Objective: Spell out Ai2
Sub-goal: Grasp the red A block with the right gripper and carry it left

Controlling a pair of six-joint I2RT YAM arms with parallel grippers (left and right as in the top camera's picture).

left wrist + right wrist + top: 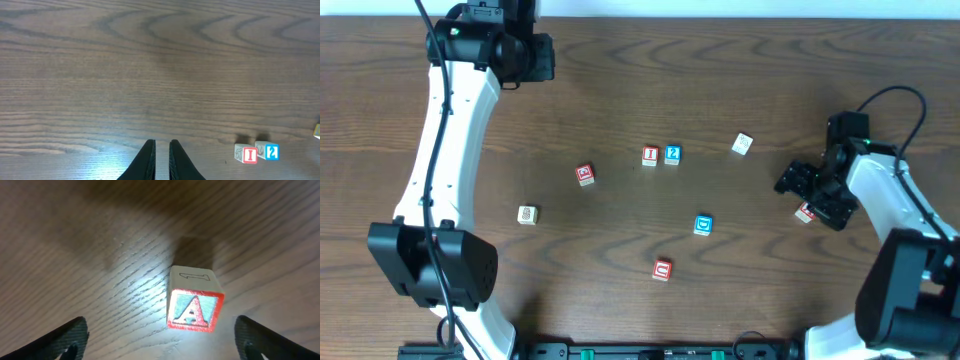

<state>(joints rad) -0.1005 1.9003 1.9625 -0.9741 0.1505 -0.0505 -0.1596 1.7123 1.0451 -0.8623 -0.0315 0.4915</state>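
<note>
Two of the three characters already stand in place: the I block and the 2 block touch side by side near the middle of the tabletop, I on the robot's left.

The A block is the missing one. It rests on the wood well apart from that pair, out on the robot's right, beyond the 2. The right gripper hangs directly over it with its fingers spread wide. In the right wrist view the block sits between them, nearer the right finger than the left, touching neither, its red-framed A facing the camera. It is a cube, so no long axis matters, and its sides look only slightly turned from the line between the fingers.

The left gripper is far off at the back left, fingers drawn together with only a sliver between them and holding nothing.

The right arm is plainly the nearer one. My judgement is that the coming move is a straight descent and close on the A. The carry must then pass the 2 and the I to the free spot just left of the I.
</note>
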